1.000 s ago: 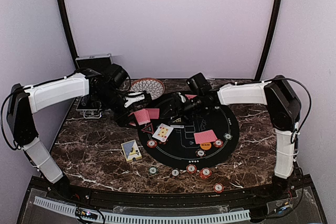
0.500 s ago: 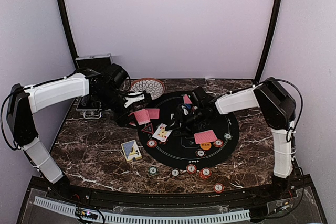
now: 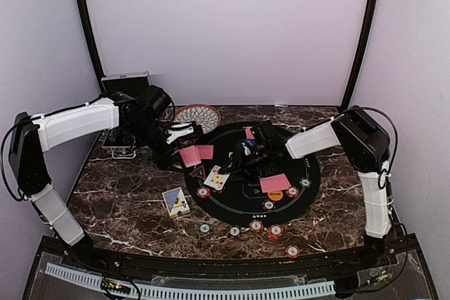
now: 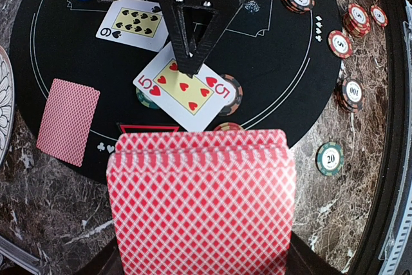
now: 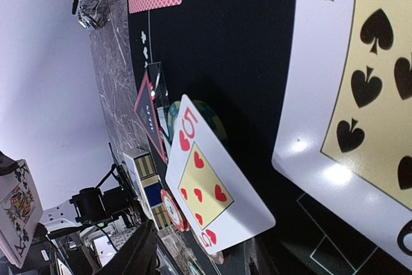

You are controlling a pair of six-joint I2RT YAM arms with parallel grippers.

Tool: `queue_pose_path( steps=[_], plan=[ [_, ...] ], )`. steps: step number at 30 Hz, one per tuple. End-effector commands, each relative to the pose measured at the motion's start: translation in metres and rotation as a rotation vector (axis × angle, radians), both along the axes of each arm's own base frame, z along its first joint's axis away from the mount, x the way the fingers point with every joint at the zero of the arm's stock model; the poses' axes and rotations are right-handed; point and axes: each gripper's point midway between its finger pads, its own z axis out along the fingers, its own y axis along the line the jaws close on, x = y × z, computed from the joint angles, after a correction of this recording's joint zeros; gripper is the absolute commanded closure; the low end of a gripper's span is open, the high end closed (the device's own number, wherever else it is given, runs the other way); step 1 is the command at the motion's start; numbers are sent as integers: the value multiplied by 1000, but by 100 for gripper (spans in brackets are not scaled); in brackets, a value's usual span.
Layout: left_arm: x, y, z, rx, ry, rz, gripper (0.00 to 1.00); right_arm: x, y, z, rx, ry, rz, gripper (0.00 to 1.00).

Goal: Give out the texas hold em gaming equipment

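Lowered since earlier, right gripper [image 4: 193, 62], grip untellable, tip at diagonal five of hearts [image 4: 187, 91] mid-frame; farther off, left gripper [image 3: 179, 151] clamping red-backed deck [image 4: 201, 204].

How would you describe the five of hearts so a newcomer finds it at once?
Find the round black mat on the marble table. At its left edge, beside the red triangle marker, the five of hearts lies face up across poker chips. Its red pips set it apart from the nine of spades and the red-backed, face-down cards.
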Motion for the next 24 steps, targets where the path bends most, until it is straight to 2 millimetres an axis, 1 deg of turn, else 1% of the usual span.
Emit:
queue_pose_path(
  steps=[1, 6, 16, 19, 22, 24],
  plan=[
    [-1, -1, 19, -45, -32, -9, 100, 3, 5, -14, 11, 11, -22, 54],
    [-1, -1, 19, -44, -30, -6, 100, 6, 7, -18, 24, 17, -30, 59],
    [-2, -1, 19, -42, -31, -6, 100, 9, 11, -19, 48, 23, -51, 83],
    [-2, 0, 18, -39, -31, -5, 100, 9, 11, -16, 55, 17, -53, 90],
    [-2, 0, 18, -39, -30, -5, 100, 9, 13, -8, 84, 15, -49, 92],
    [-2, 0, 18, -39, -30, -5, 100, 8, 16, 2, 121, 16, -42, 94]
  ],
)
